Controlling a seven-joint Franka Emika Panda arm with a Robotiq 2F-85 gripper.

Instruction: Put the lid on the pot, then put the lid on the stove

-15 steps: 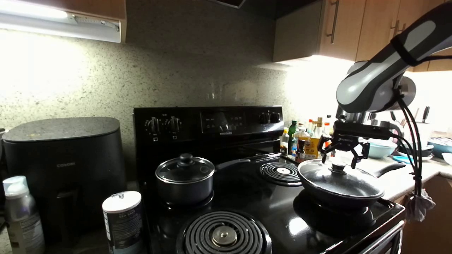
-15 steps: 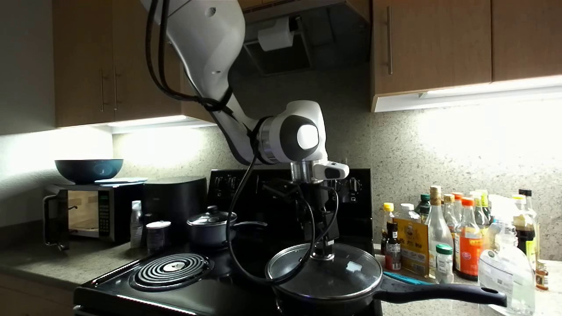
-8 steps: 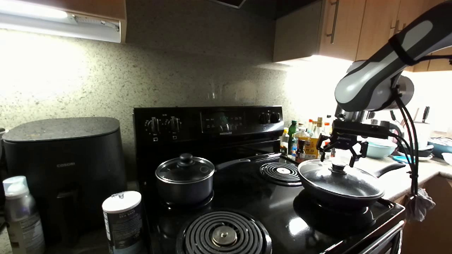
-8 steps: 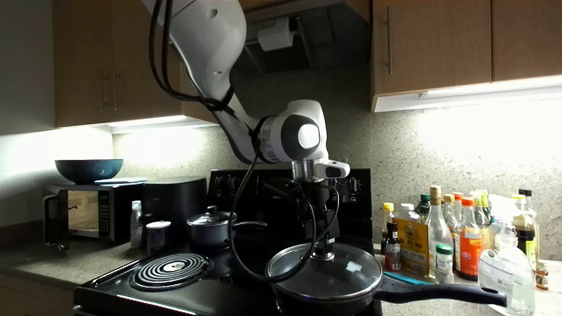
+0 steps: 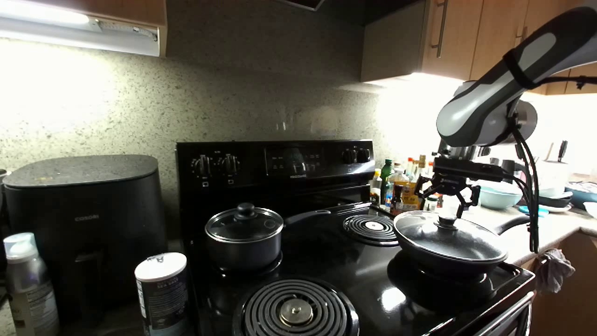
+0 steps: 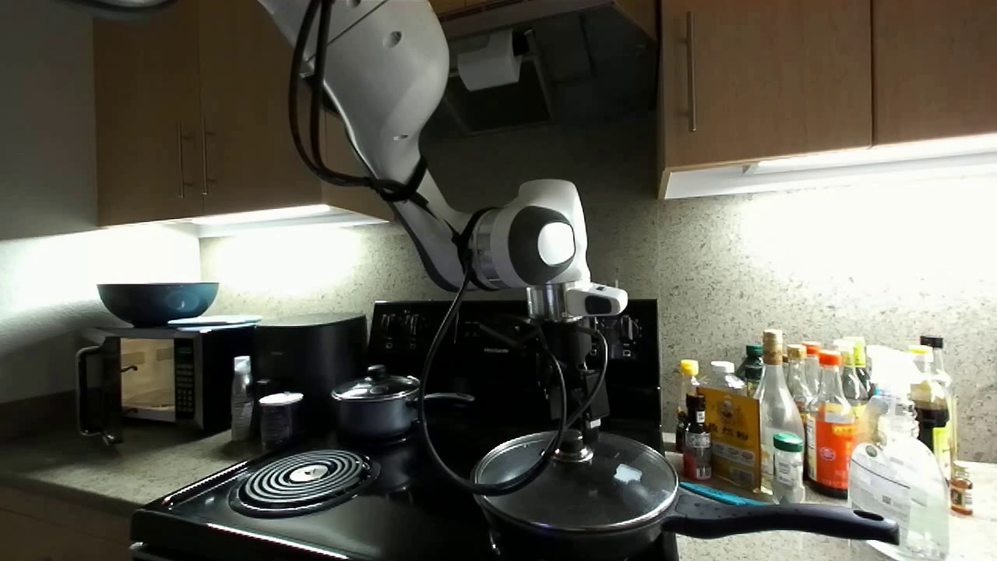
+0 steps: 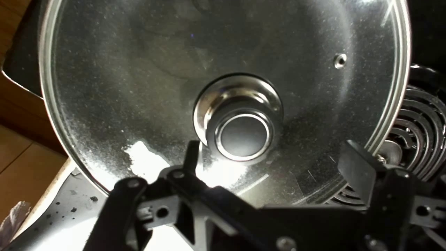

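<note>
The lid (image 5: pixel 422 232), domed glass with a steel rim and a dark knob (image 7: pixel 244 136), sits on the pot (image 5: pixel 433 265), a wide black frying pan. Its handle (image 6: pixel 783 520) reaches out over the counter. This pan rests on a corner of the black stove (image 5: pixel 333 266). Just above the lid, my gripper (image 5: pixel 440 211) points down, its jaws wide apart with nothing held. In the wrist view, the knob lies beyond the fingertips of my gripper (image 7: pixel 274 155), closer to the left finger (image 7: pixel 191 157). No finger appears to touch the knob. The burner below the pan is hidden.
A lidded deep pot (image 5: pixel 245 249) stands at the stove's back, near an air fryer (image 5: pixel 88 200) and a salt canister (image 5: pixel 163 294). Bare coil burners (image 5: pixel 296 310) show elsewhere. Several bottles (image 6: pixel 829 444) crowd the counter beside the pan handle. A cable (image 6: pixel 440 460) loops from the arm.
My gripper has shifted slightly sideways over the lid, leftward in an exterior view and rightward in an exterior view facing differently. The jaws stay wide apart. Lid and pan have not moved.
</note>
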